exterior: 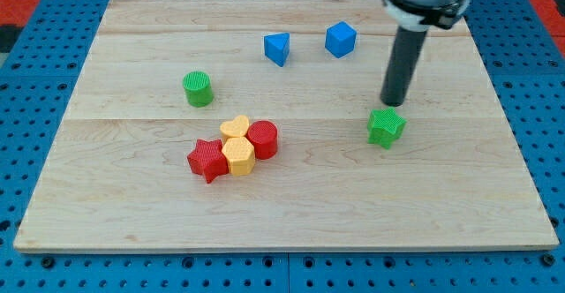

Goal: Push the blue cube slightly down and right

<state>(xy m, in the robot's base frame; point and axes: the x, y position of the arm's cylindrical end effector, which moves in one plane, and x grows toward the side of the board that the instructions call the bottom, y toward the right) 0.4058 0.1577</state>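
The blue cube sits near the view's top, right of centre, on the wooden board. My tip rests on the board below and to the right of the cube, well apart from it. It stands just above the green star block. A blue triangular block lies to the left of the cube.
A green cylinder stands at the left. A cluster sits at lower centre: red star, yellow hexagon, yellow heart, red cylinder. A blue pegboard surrounds the board.
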